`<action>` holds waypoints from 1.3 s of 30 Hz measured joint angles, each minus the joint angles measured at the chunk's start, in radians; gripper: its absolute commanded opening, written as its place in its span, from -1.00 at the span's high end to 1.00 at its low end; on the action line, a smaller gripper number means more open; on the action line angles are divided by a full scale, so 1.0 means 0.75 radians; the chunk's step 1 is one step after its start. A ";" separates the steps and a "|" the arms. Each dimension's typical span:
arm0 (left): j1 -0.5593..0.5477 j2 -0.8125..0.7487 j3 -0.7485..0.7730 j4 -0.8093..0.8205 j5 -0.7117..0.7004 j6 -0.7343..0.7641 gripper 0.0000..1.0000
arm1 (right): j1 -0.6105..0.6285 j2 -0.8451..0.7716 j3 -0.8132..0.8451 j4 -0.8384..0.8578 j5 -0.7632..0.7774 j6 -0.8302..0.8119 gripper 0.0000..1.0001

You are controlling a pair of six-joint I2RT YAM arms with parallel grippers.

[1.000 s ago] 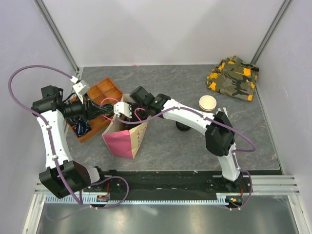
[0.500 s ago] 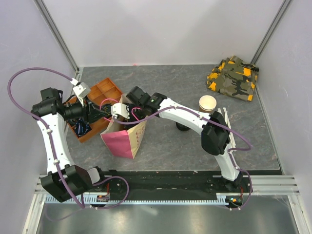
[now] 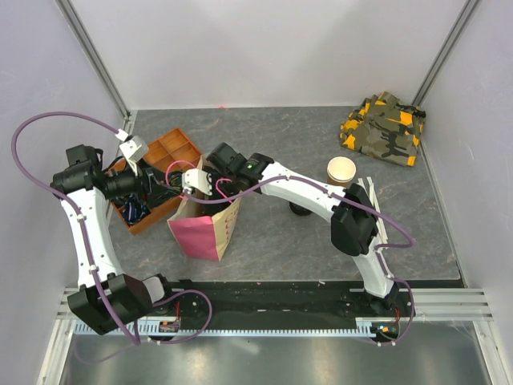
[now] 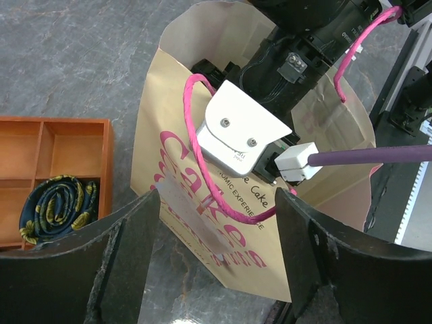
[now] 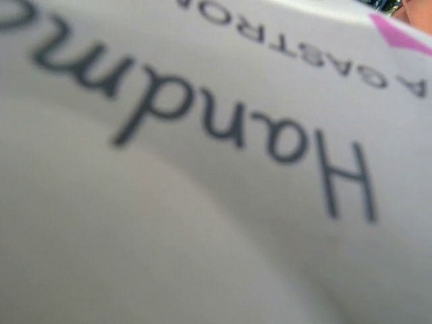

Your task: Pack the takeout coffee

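The takeout coffee is hidden in every view. A tan and pink paper bag [image 3: 204, 228] stands upright at the table's middle left, its mouth open. My right arm's wrist [image 3: 228, 164] reaches down into that mouth, and its fingers are hidden inside. The right wrist view shows only a blurred printed bag wall [image 5: 216, 162]. My left gripper [image 4: 216, 270] is open just left of the bag [image 4: 202, 202], with the bag's printed side ahead of its fingers and nothing held. From above, the left gripper [image 3: 167, 186] sits between the tray and the bag.
An orange compartment tray [image 3: 164, 152] lies left of the bag, holding a rolled patterned tie [image 4: 57, 206]. A lidless tan cup [image 3: 341, 169] stands at the right. A camouflage cloth [image 3: 383, 128] lies in the back right corner. A dark object [image 3: 300, 210] sits under the right arm.
My left gripper has opened and hardly moved. The right wrist has shifted slightly inside the bag's mouth.
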 measured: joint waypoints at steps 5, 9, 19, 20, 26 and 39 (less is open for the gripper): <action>0.000 0.000 0.000 0.000 0.001 0.000 -0.57 | 0.001 0.000 0.000 0.006 0.004 0.015 -0.96; 0.000 -0.001 0.000 0.001 0.001 0.000 -0.56 | 0.001 0.000 0.003 0.011 0.004 0.021 -0.96; 0.000 -0.006 0.000 0.001 0.002 0.001 -0.51 | 0.004 0.000 0.037 0.021 0.010 0.038 -0.96; 0.000 -0.005 0.000 0.001 0.002 0.001 -0.50 | 0.004 0.000 0.041 0.021 0.010 0.040 -0.96; 0.000 0.005 0.000 0.000 0.002 0.004 -0.50 | 0.003 0.000 0.062 0.021 0.011 0.053 -0.96; 0.000 0.060 0.010 0.001 0.006 0.010 -0.47 | -0.007 -0.002 0.120 0.023 0.001 0.071 -0.96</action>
